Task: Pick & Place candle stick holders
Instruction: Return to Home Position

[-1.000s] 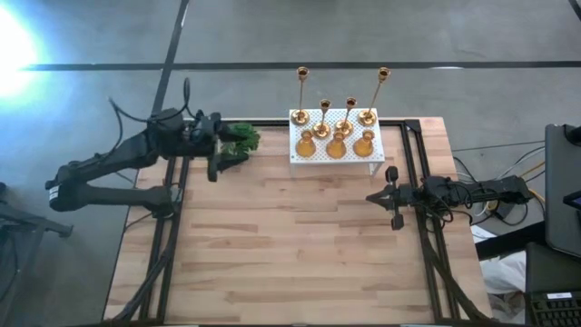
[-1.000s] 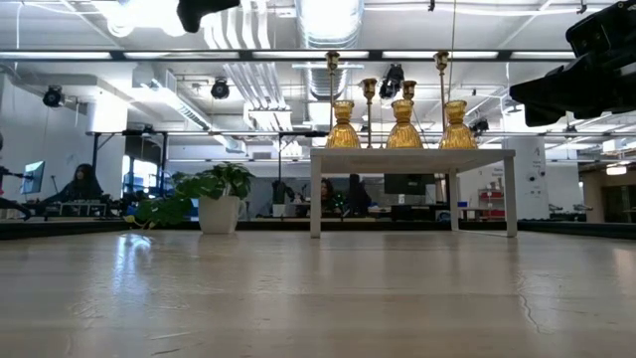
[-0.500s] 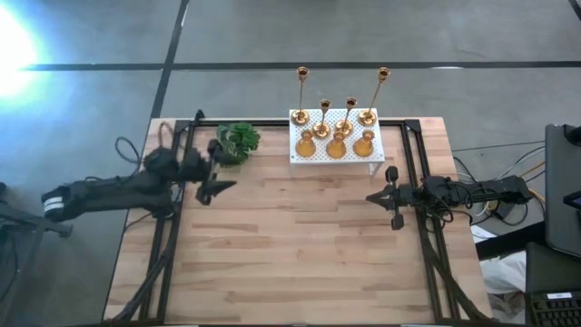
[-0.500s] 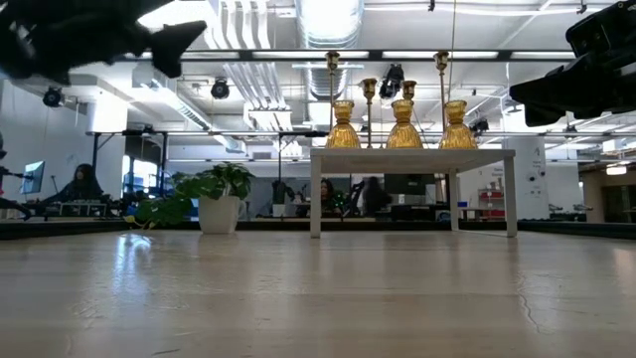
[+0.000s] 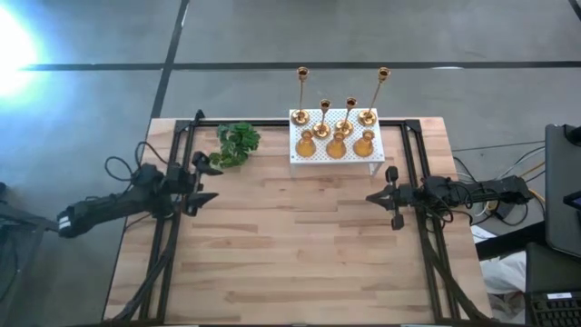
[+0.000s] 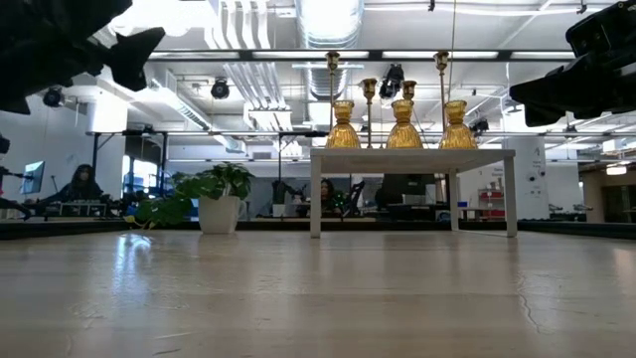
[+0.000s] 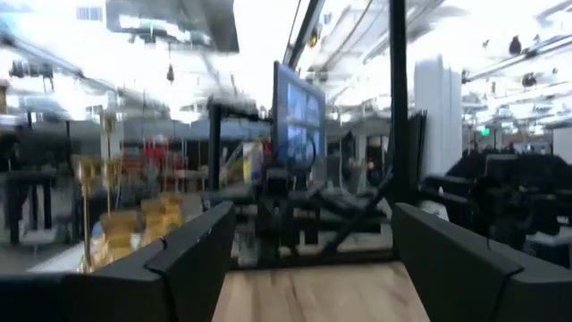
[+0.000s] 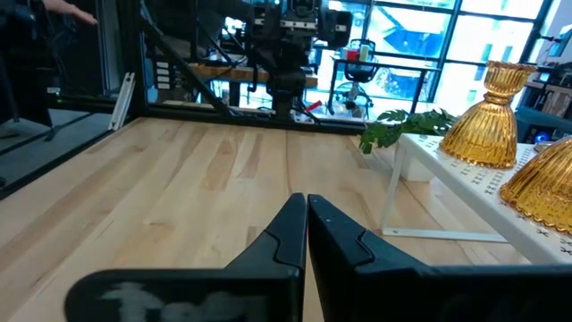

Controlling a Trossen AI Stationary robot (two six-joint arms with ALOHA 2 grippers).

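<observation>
Seven shiny gold candle stick holders stand by their bases on a white perforated stand [image 5: 295, 155] at the table's far edge. Four are thin-stemmed [image 5: 348, 114] and three are squat bulbs [image 5: 337, 145]. They also show in the low view [image 6: 403, 123] and the right wrist view [image 8: 496, 116]. My left gripper [image 5: 205, 182] is open and empty at the table's left side, near-left of the plant. My right gripper [image 5: 369, 195] is shut and empty at the right side, on the near side of the stand; its closed fingertips show in the right wrist view [image 8: 306, 199].
A small green plant in a white pot [image 5: 238, 143] stands left of the stand, also in the low view [image 6: 217, 196]. Black frame rails [image 5: 179, 209] run along the table's left and right sides. Bare wooden table top [image 5: 290, 236] lies between the arms and toward the near edge.
My left gripper has drawn back from beside the plant, toward the table's near and left edges, staying open and empty. The plant and the holders have kept their places. My right arm has kept still.
</observation>
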